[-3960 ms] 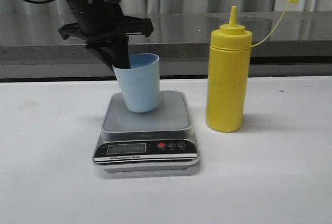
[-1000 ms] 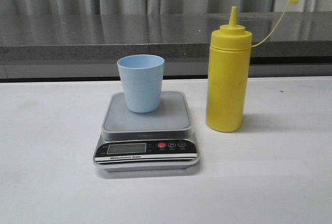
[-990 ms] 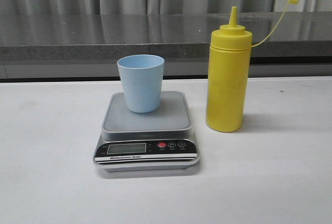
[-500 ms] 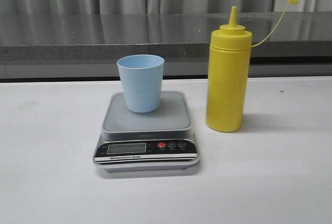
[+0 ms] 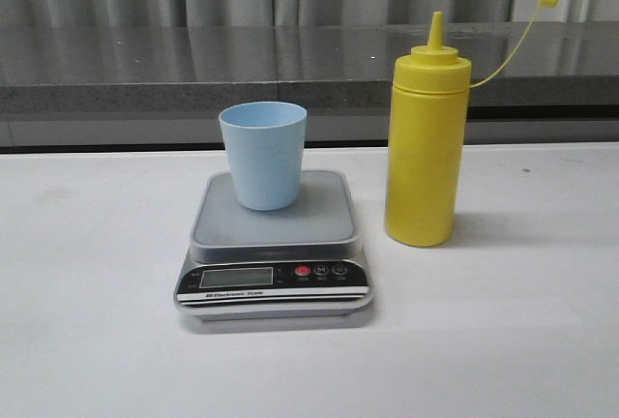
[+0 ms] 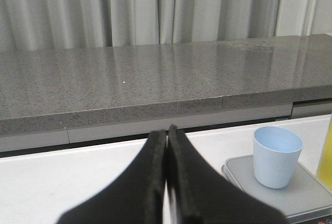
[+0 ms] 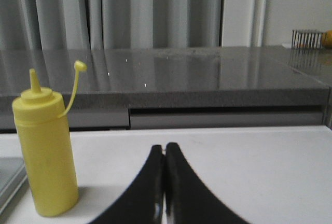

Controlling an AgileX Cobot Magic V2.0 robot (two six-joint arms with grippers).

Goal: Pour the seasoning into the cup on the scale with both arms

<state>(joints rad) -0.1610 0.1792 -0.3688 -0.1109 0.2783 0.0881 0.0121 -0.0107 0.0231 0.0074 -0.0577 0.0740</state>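
— Markings first: is any writing showing on the equipment?

— White lettering is running along the black front panel of the scale (image 5: pixel 274 244), under its display, but it is too small to read. One red button and two dark round ones are sitting to the right of the display. The bottle (image 5: pixel 426 137) and the cup (image 5: pixel 262 155) are carrying no label.

— How is the bottle looking, and where is it standing?

— It is standing upright on the white table (image 5: pixel 87 283), just beside the scale on the right and not touching it. It is plain yellow plastic with a pointed nozzle; a thin tether is arching up from its shoulder to a small cap hanging in the air. It is standing taller than the cup.

— And the cup?

— It is sitting upright on the grey platform, toward the back and left of centre. It is pale blue, tapered and handleless.

— Are the grippers holding anything?

— No. The left gripper (image 6: pixel 166 130) is showing its two black fingers pressed together with nothing between them, near the cup and scale in its wrist view. The right gripper (image 7: pixel 165 149) is likewise closed on nothing, its tips pointing at bare table beside the bottle. Neither arm is appearing in the front view.
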